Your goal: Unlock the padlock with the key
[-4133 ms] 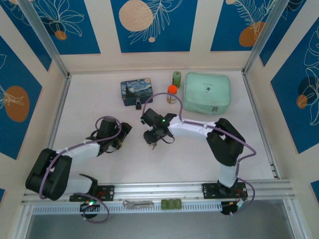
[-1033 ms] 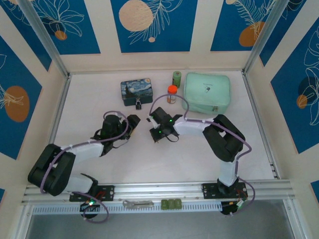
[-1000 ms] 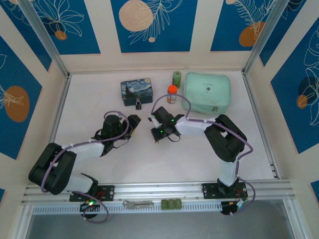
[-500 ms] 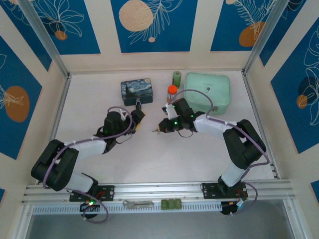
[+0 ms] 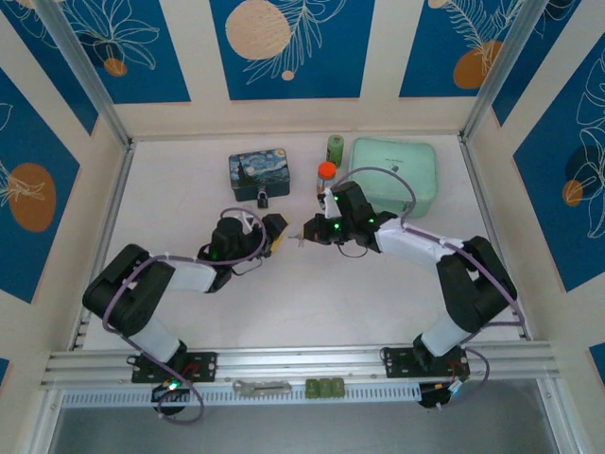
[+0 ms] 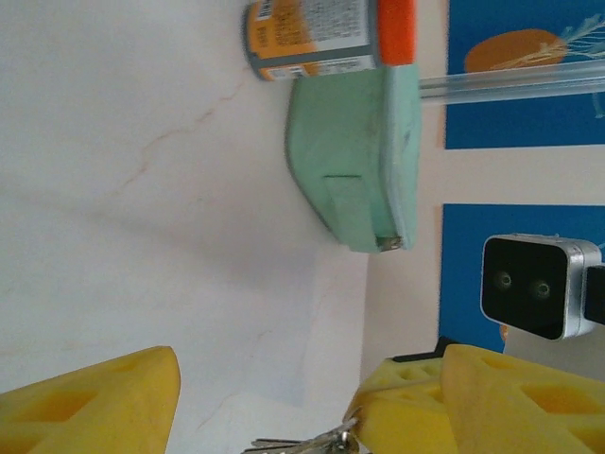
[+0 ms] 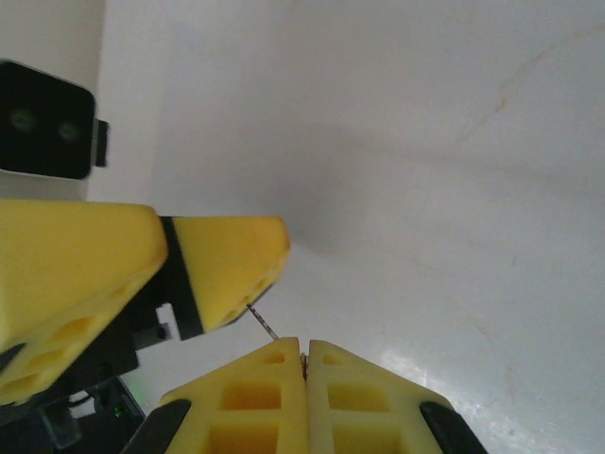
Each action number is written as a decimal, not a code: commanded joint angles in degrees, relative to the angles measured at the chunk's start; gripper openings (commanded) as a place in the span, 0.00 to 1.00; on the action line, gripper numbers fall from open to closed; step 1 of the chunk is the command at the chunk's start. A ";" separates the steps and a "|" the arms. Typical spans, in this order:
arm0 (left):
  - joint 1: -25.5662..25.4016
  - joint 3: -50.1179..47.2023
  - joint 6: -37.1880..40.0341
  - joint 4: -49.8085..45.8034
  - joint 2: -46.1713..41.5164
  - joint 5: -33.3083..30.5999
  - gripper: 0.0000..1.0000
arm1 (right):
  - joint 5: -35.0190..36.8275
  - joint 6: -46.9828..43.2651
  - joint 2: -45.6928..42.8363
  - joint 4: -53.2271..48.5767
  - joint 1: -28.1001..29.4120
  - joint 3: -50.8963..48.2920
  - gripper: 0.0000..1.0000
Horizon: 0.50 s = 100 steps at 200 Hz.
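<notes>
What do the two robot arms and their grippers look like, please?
The left arm and the right arm have glossy black joints and white link covers. Each is trailed by a looping lavender cable and shows a small green light. The left gripper and right gripper carry blocky yellow fingers with moulded recesses.

Yellow claw fingers [image 7: 236,397]; mint-green pouch [image 5: 392,177]; blue starry box [image 5: 258,172]; orange-capped bottle [image 5: 326,178].

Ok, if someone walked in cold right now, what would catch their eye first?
The two arms meeting nearly tip to tip at mid-table: the right gripper, shut on the key, faces the left gripper, its yellow fingers open. Just behind them the tiny padlock sits at the front of the starry-night box, untouched.
</notes>
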 commanded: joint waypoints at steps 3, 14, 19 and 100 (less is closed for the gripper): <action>-0.98 0.32 0.30 8.10 1.19 1.19 0.73 | 1.09 4.52 -1.94 2.84 -0.16 -1.31 0.00; -1.32 0.55 0.73 11.49 2.18 2.22 0.72 | 0.28 5.85 -1.42 2.64 -0.23 -0.86 0.00; -1.32 0.66 0.84 13.21 2.83 2.86 0.72 | -0.10 6.50 -1.23 2.71 -0.26 -0.74 0.00; -2.24 0.93 0.98 24.25 7.40 5.37 0.61 | -2.73 11.76 -1.21 5.36 -2.69 -2.03 0.00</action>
